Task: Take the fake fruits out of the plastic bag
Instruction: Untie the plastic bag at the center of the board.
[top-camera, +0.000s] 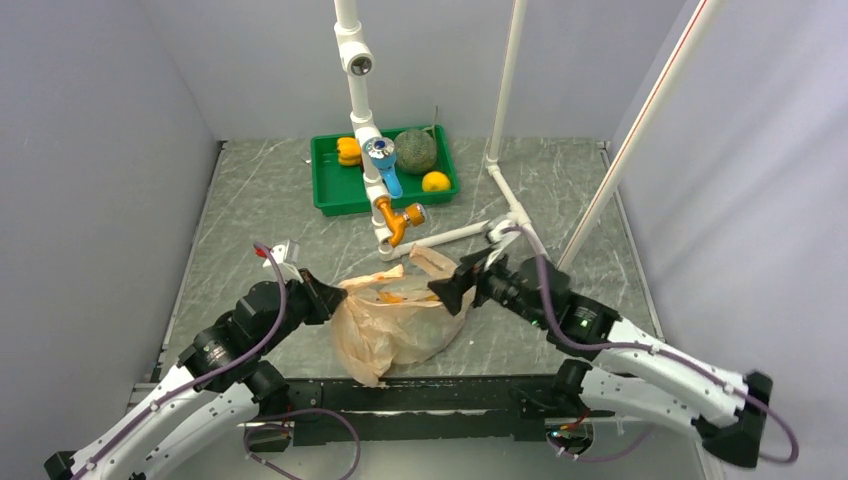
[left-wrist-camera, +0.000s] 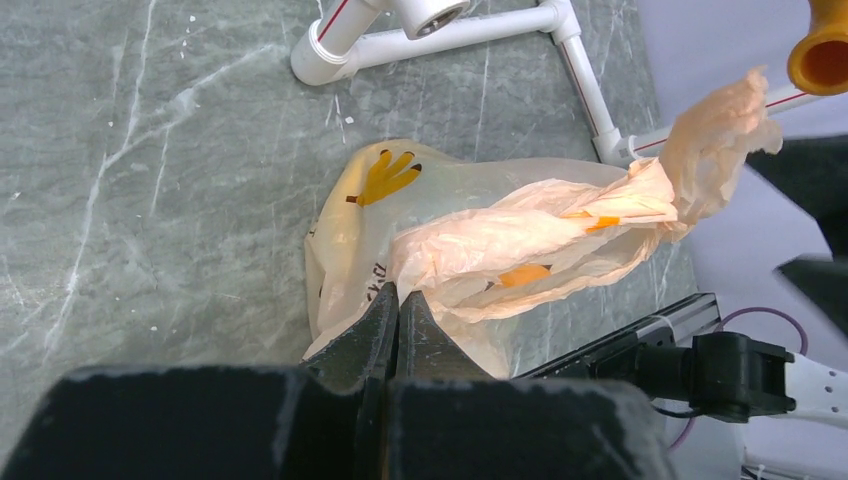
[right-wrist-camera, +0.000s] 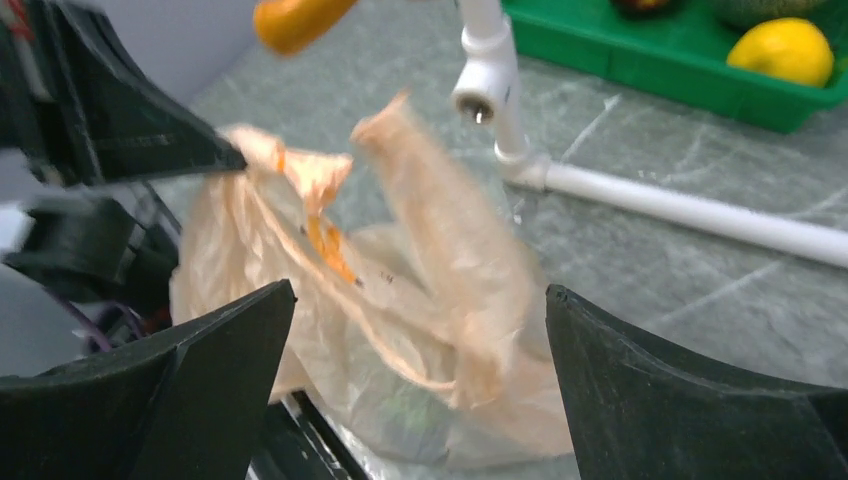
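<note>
Left hand (left-wrist-camera: 398, 305) is pinched shut on the bag's (left-wrist-camera: 500, 240) rim, arm stretched low over the worktop (left-wrist-camera: 150, 150). Right hand (right-wrist-camera: 420, 290) is wide open and tilted down, with the bag just ahead between its fingers. Can't tell if they touch it.

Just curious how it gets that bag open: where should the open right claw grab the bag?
The loose handle loop of the plastic bag, coming from the right. It stands up as a thin strip right before the open right gripper, while the left gripper pinches the opposite edge, so pulling should spread the mouth.
</note>
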